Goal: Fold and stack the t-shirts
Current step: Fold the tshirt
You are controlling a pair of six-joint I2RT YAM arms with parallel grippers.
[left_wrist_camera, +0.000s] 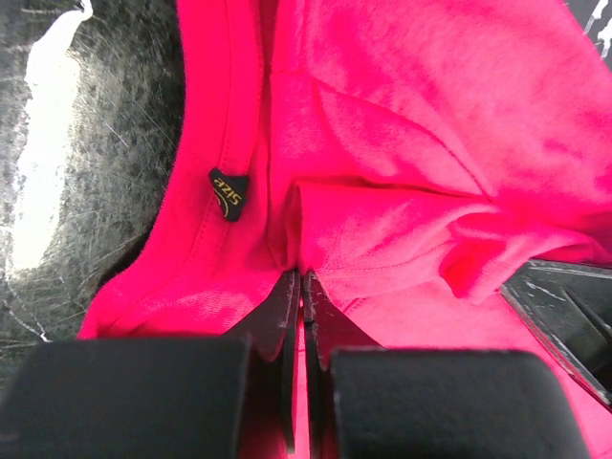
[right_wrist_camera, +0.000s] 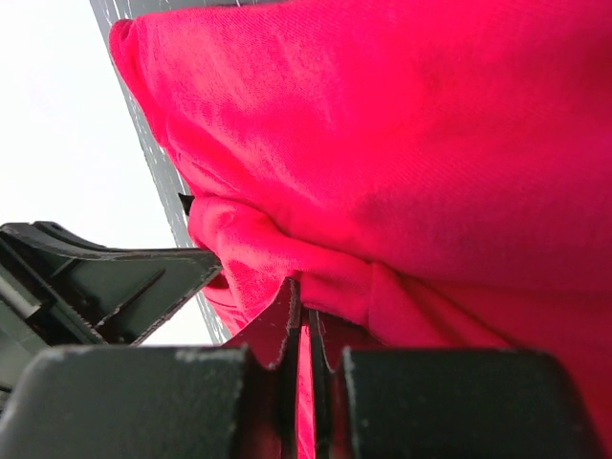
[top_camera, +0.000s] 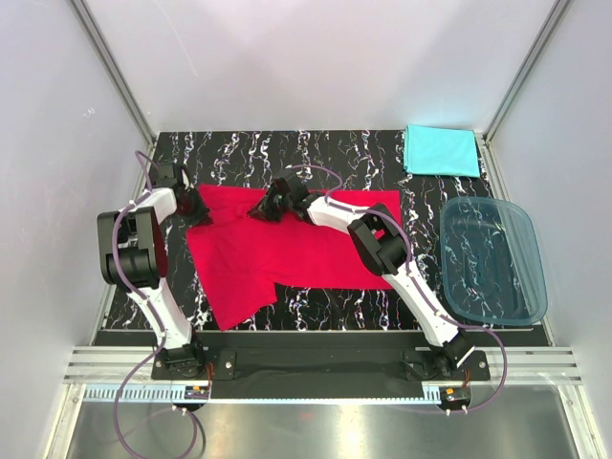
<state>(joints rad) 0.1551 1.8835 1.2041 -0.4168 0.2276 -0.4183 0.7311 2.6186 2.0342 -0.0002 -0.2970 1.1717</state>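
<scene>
The red t-shirt (top_camera: pixel 287 251) lies spread on the black marbled table, its back edge bunched. My left gripper (top_camera: pixel 196 207) is shut on the red cloth at the shirt's back left corner; the left wrist view shows red fabric (left_wrist_camera: pixel 402 143) pinched between the jaws near a small black size tag (left_wrist_camera: pixel 228 193). My right gripper (top_camera: pixel 269 206) is shut on the red cloth a little in from the back edge, a short way right of my left gripper, with a fold of the red shirt (right_wrist_camera: pixel 402 153) held between the jaws. The turquoise t-shirt (top_camera: pixel 440 150) lies folded at the back right corner.
A translucent blue plastic tub (top_camera: pixel 491 259) stands on the right side of the table. White walls and metal frame posts enclose the table (top_camera: pixel 316 148). A metal rail (top_camera: pixel 316 363) runs along the near edge by the arm bases.
</scene>
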